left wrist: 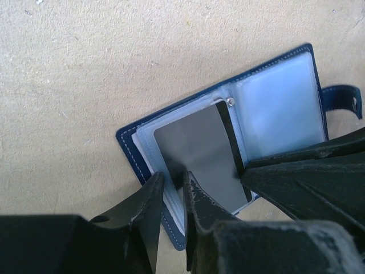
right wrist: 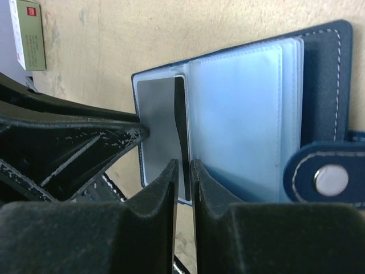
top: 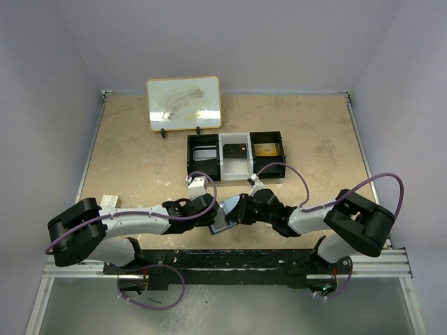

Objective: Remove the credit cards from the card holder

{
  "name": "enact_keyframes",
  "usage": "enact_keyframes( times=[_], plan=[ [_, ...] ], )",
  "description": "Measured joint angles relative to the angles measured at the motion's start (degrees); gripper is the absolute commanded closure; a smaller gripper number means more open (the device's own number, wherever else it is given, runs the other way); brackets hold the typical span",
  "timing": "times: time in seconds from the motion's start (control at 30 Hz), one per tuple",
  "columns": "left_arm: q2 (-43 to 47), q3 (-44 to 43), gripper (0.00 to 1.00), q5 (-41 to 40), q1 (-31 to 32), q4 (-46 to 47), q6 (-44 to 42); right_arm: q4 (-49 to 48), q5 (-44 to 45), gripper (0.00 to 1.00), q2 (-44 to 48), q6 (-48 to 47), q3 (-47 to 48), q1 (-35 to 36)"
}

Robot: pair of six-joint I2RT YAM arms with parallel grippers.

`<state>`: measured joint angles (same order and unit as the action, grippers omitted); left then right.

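Note:
The navy card holder (top: pixel 222 222) lies open on the table between my two grippers. In the left wrist view it (left wrist: pixel 274 91) shows pale pocket panels and a grey card (left wrist: pixel 199 148) with a black stripe in its left pocket. My left gripper (left wrist: pixel 173 185) is shut on the holder's left edge, cover and panels between its fingers. My right gripper (right wrist: pixel 183 171) is shut on the striped edge of the grey card (right wrist: pixel 157 120), beside the pale panels (right wrist: pixel 239 114). The snap tab (right wrist: pixel 331 180) sticks out at the right. In the top view the grippers (top: pixel 213 209) (top: pixel 237 209) almost touch.
A black-and-white three-compartment tray (top: pixel 190 157) stands just behind the grippers, with flat items inside. A framed white board (top: pixel 184 103) leans at the back. A small red-and-white box (top: pixel 110 201) lies at the left, also in the right wrist view (right wrist: pixel 28 34).

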<state>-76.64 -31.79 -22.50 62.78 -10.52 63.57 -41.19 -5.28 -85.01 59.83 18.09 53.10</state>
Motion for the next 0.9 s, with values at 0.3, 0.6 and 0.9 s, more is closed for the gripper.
enact_keyframes(
  times=[0.3,0.6,0.9],
  plan=[
    [-0.7,-0.8,0.88,-0.8,0.1,-0.3,-1.7,-5.4,-0.2,1.0,0.0,2.5,-3.3,0.0],
    [-1.2,-1.7,0.92,-1.3,0.3,-1.2,-4.7,-6.6,1.3,0.82,3.8,5.4,-4.6,0.0],
    [-2.6,-2.5,0.98,-1.2,0.3,0.0,-6.0,-7.3,1.3,0.8,-1.9,5.9,-3.1,0.0]
  ],
)
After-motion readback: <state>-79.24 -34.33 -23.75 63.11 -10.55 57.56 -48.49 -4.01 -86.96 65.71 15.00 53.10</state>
